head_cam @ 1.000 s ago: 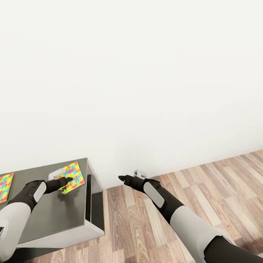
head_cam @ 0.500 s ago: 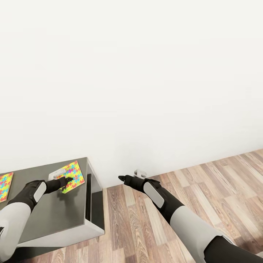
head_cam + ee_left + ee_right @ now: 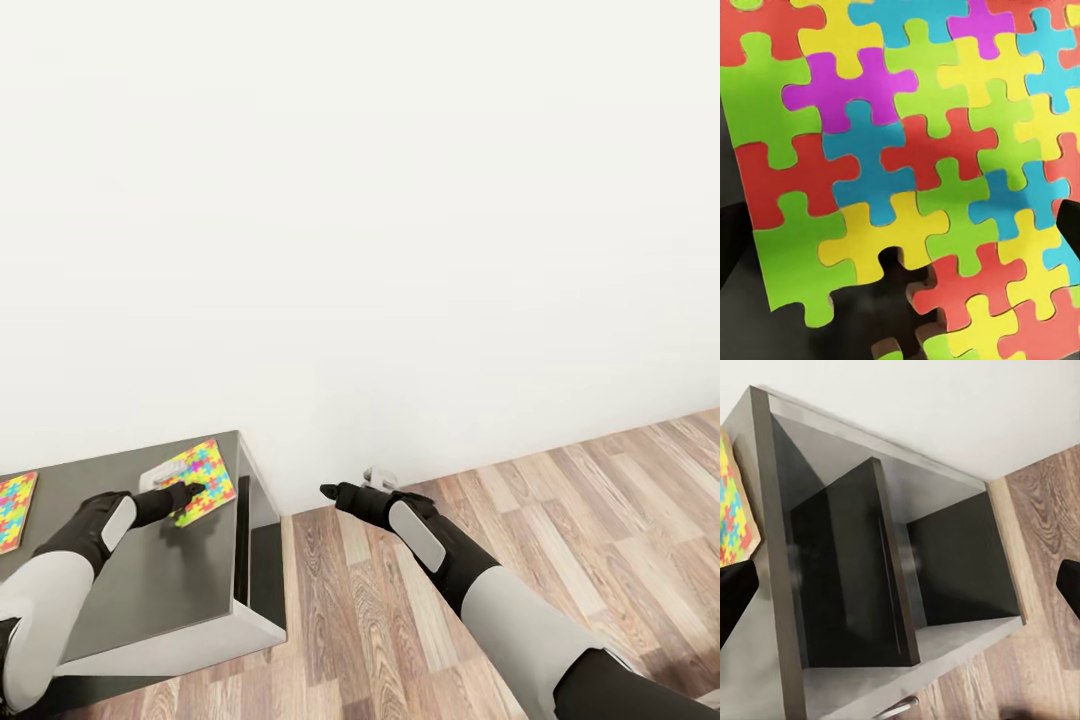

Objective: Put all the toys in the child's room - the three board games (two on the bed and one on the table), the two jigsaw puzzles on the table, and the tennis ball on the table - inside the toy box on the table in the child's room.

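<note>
Head view: the left hand (image 3: 190, 490) is laid on a jigsaw puzzle (image 3: 205, 470) near the worktop's (image 3: 170, 580) far corner, grip unclear; the right hand (image 3: 328, 490) is held spread and empty.

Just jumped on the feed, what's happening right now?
The left gripper is down at the jigsaw puzzle lying near the end of the dark grey table; whether it has a grip is unclear. In the left wrist view the puzzle's coloured pieces sit very close. A second puzzle lies flat further along the table. The right gripper hangs over the wood floor, carrying nothing, fingers apart.
</note>
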